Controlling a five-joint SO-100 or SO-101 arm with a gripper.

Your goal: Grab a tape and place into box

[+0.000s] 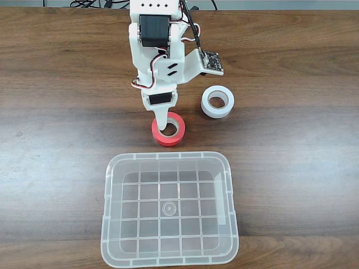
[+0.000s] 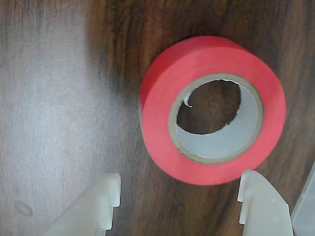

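The red-orange tape (image 1: 177, 134) lies flat on the wooden table, just above the clear box (image 1: 168, 157) in the fixed view. My gripper (image 1: 162, 124) points down at the left part of the roll. In the wrist view the tape (image 2: 157, 98) shows its grey core ring. My gripper (image 2: 180, 176) is open there. Its white fingertips (image 2: 106, 189) rise from the bottom edge and stand less far apart than the roll is wide. The roll sits just beyond them and leans toward the right finger. Nothing is held.
A white tape roll (image 1: 217, 102) lies to the right of the red one, beside the arm. A corner of the box (image 2: 307, 206) shows at the lower right of the wrist view. The brown wooden table (image 1: 56, 140) stretches bare to both sides.
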